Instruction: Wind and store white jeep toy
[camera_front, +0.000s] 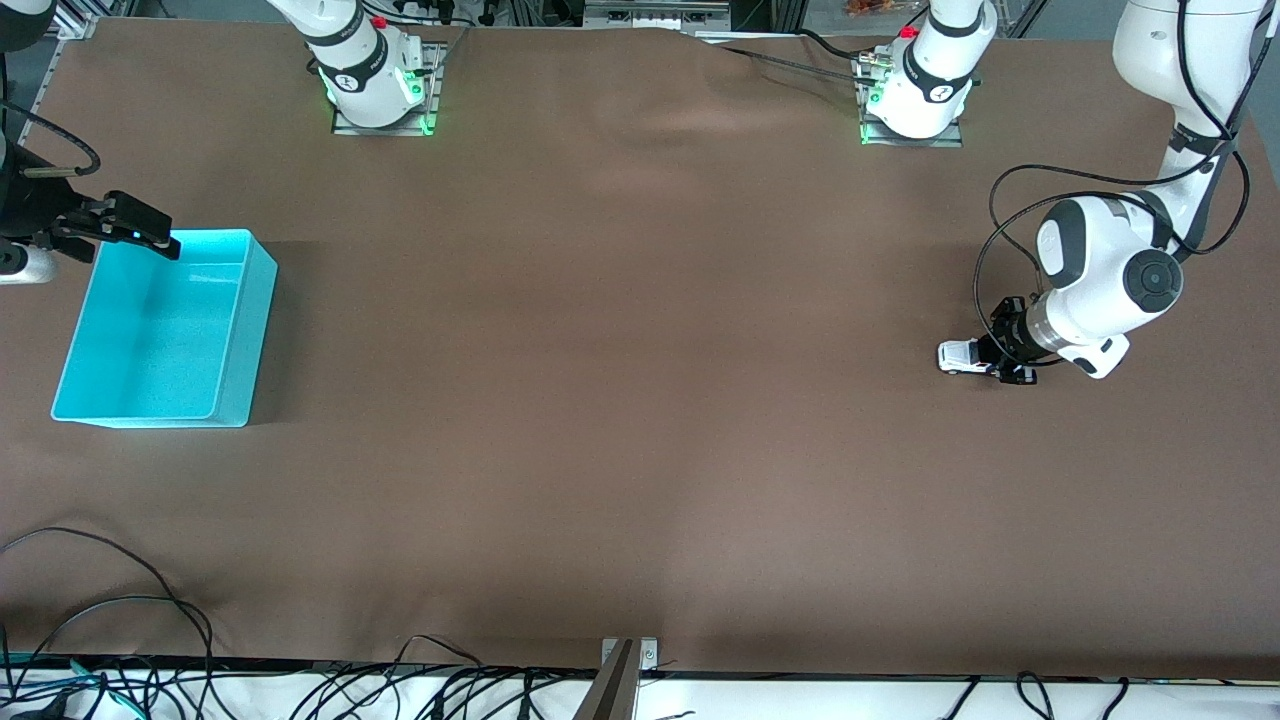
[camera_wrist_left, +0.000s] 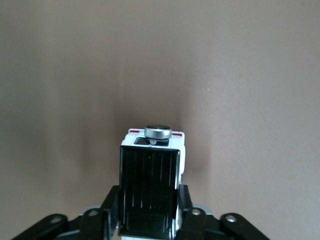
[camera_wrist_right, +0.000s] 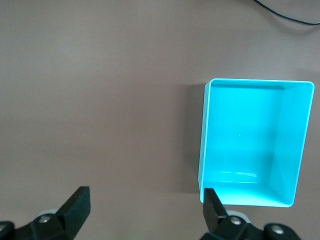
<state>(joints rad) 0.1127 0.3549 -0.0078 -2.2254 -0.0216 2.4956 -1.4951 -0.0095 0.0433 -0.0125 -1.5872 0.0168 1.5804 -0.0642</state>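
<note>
One white jeep toy (camera_wrist_left: 152, 165) clamped between left pincer (camera_wrist_left: 149, 220) fingers.

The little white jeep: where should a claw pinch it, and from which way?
Pinch the white jeep toy across its flat side doors, coming straight down over the black roof. The left claw is shut on it just so. The sides are straight and narrow; the wheels are off the table.

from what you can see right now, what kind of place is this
Probably a robotics lab bench: two arm bases bolted to a brown-covered table, loose cables along its edge, and only a turquoise bin on it, with a toy car held above it.
</note>
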